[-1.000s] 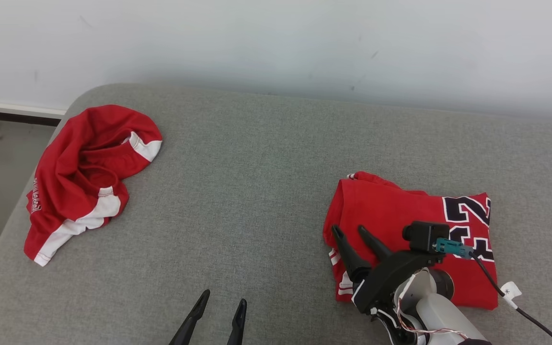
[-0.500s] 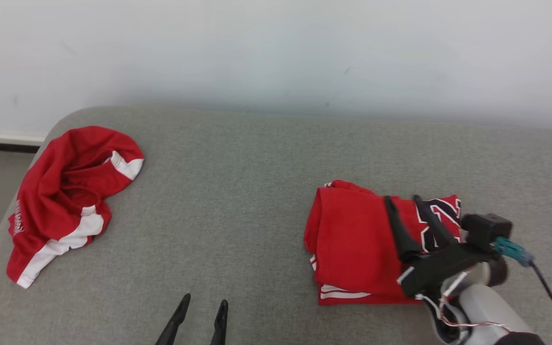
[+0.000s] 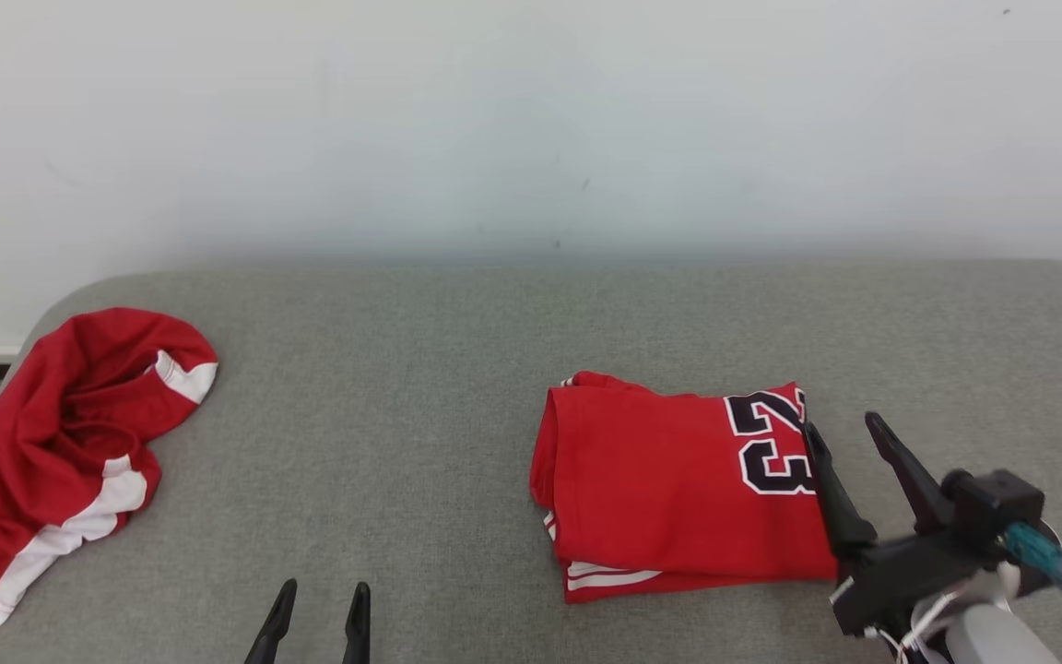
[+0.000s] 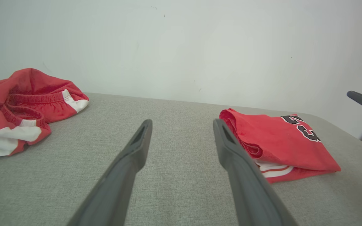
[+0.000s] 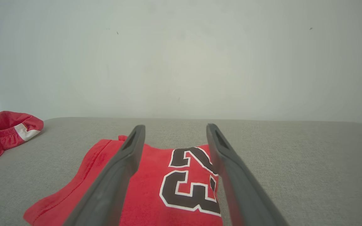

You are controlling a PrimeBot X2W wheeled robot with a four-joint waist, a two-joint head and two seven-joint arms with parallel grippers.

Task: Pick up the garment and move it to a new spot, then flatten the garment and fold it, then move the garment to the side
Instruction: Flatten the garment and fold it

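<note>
Red jersey (image 3: 678,489) lies folded on the grey cushion (image 3: 457,369), so folding looks done; your right gripper (image 3: 840,424) at its edge and left gripper (image 3: 325,585) both gape empty.

Jersey (image 3: 678,498) right on cushion (image 3: 439,387); shorts (image 3: 61,443) far left, well apart.

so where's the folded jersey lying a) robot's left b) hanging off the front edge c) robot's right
c: the folded jersey lies flat right of centre, by the open right gripper; the crumpled red garment is at the left.
</note>
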